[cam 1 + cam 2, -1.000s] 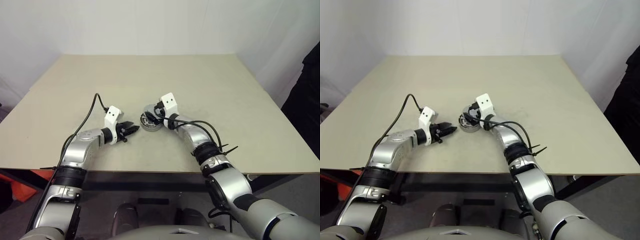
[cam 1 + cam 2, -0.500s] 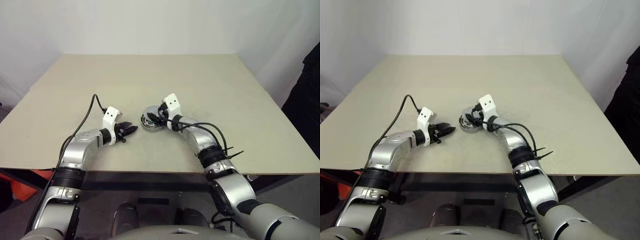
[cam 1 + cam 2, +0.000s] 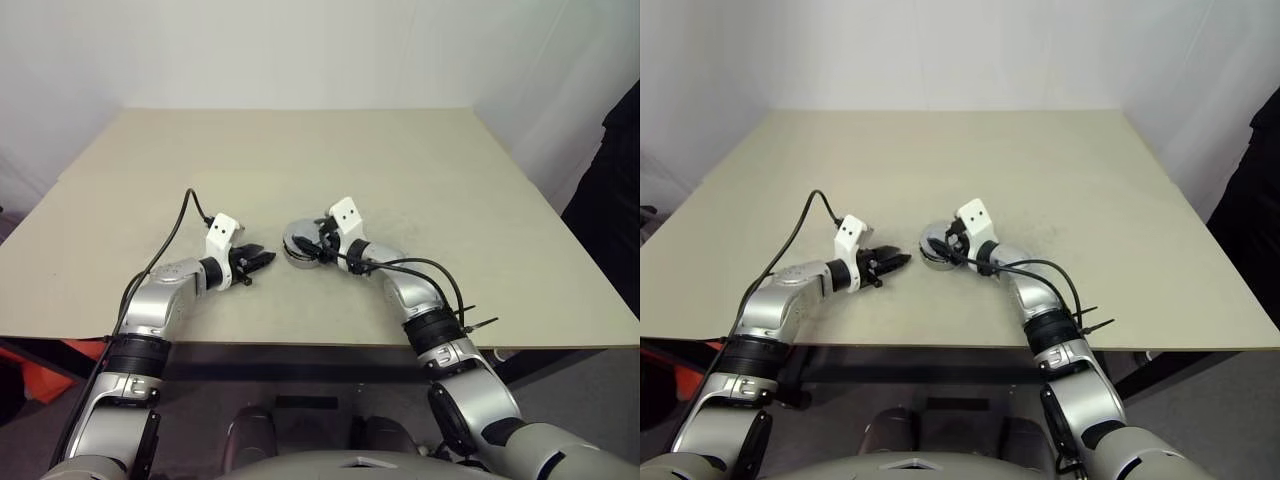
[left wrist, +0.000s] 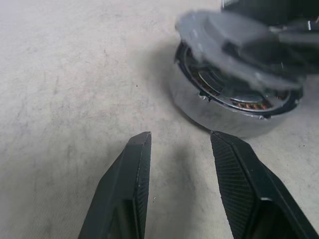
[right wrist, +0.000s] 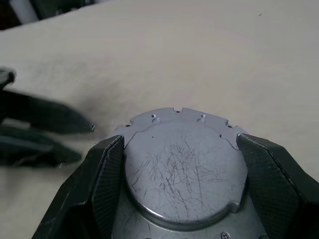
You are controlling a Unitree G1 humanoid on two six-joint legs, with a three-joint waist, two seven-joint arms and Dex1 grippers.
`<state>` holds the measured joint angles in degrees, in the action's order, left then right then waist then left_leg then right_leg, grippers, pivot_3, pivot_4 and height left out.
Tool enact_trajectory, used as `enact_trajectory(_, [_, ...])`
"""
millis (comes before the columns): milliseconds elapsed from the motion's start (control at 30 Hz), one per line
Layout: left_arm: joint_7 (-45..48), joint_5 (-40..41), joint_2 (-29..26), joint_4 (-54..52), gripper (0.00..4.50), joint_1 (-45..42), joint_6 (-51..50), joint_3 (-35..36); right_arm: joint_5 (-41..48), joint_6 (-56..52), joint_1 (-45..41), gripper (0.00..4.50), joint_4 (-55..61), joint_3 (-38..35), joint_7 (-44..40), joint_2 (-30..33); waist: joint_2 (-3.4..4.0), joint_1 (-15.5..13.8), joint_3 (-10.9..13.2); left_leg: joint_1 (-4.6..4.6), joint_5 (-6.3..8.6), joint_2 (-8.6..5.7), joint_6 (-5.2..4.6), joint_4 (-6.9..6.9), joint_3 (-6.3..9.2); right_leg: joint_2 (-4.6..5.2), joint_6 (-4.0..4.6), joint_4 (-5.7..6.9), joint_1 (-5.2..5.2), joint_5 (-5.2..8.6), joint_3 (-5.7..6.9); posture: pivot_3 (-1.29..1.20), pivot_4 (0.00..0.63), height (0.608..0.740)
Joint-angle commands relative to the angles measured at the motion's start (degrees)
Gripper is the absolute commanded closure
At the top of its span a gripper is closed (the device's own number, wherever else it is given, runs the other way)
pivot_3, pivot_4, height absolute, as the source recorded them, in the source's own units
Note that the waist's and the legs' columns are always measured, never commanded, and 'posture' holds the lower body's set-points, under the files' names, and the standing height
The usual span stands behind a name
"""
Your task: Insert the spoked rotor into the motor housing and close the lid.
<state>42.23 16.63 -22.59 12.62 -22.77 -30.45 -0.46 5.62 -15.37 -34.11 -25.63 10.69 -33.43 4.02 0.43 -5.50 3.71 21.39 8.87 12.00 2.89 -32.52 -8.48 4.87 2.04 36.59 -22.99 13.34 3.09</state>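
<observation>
The motor housing (image 4: 227, 117), a shiny-walled disc with copper windings showing inside, sits on the table (image 3: 420, 170) near its middle front. The light-grey lid (image 5: 182, 164) rests tilted over it, raised on the side facing my left gripper, so the windings show under that edge. My right gripper (image 3: 308, 246) is shut on the lid, one black finger (image 5: 107, 184) against each side of its rim. My left gripper (image 4: 180, 137) stands open and empty just left of the housing, a short gap away. The spoked rotor is hidden under the lid.
A black cable (image 3: 185, 225) loops up from my left wrist over the table. The table's near edge (image 3: 300, 343) runs close below both arms. A dark object (image 3: 615, 190) stands beyond the table's right edge.
My right gripper's fingers have narrowed onto the lid and the right arm has drawn back toward the near edge. The left arm has kept still.
</observation>
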Motion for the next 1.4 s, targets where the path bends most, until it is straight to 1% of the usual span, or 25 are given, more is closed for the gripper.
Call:
enact_trajectory(33, [0.25, 0.05, -0.69, -0.91, 2.47, -1.36, 0.78, 0.50, -0.33, 1.60, -0.21, 1.34, 4.04, 1.14, -1.48, 0.09, 0.00, 0.00, 0.00, 0.00, 0.00, 0.00, 0.00, 0.00, 0.00, 0.00, 0.00, 0.00, 0.00, 0.00, 0.00, 0.00, 0.000, 0.740])
enact_trajectory(533, [0.09, 0.07, -0.71, -1.41, 2.47, -1.05, 0.49, 0.48, -1.16, 1.73, -1.18, 1.34, 1.91, 0.09, 0.55, 0.14, 0.00, 0.02, 0.00, -0.02, 0.00, 0.00, 0.00, 0.00, 0.00, 0.00, 0.00, 0.00, 0.01, 0.00, 0.00, 0.00, 0.000, 0.740])
enact_trajectory(1000, [0.23, 0.07, -0.75, -1.33, 2.47, -1.05, 0.55, 0.43, -3.36, 3.13, -0.74, 1.34, -0.35, 1.23, 0.72, 0.64, 0.00, 0.01, 0.00, -0.02, 0.00, -0.01, 0.00, 0.00, 0.00, 0.01, 0.00, 0.00, 0.02, 0.00, 0.00, 0.00, 0.000, 0.740])
enact_trajectory(1400, [-0.02, 0.11, -0.63, -1.84, 2.47, -0.75, 0.22, 0.39, -4.53, 4.58, -0.79, 1.34, -2.75, 1.15, 1.87, 0.46, -0.01, 0.01, 0.00, -0.23, -0.01, -0.01, 0.01, -0.01, 0.00, 0.01, -0.01, 0.00, 0.22, 0.01, -0.01, 0.00, 0.000, 0.740])
